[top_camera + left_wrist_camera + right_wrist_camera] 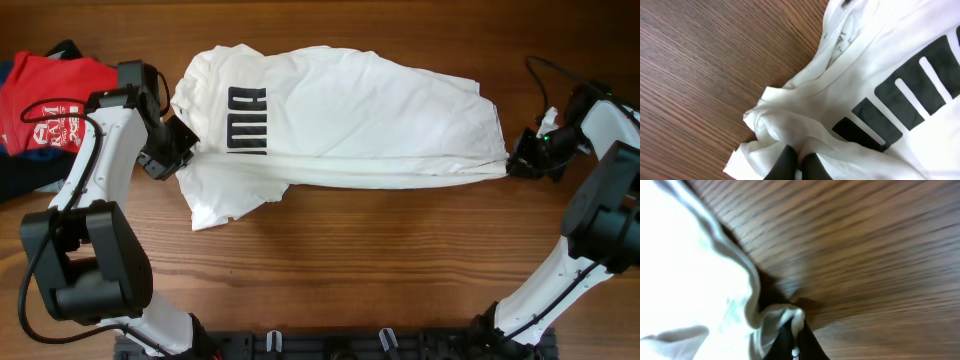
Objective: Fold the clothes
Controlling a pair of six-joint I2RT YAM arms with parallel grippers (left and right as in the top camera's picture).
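Observation:
A white T-shirt with black block lettering lies stretched across the wooden table. My left gripper is shut on a bunched fold at the shirt's left side; in the left wrist view the black fingers pinch the white cloth beside the lettering. My right gripper is shut on the shirt's right corner; in the right wrist view the fingers clamp a rolled hem of the cloth, held a little off the table. The shirt's lower edge is pulled taut between both grippers.
A red garment with white print lies on dark clothes at the far left. Bare wooden table lies in front of the shirt. The arm bases stand at the front edge.

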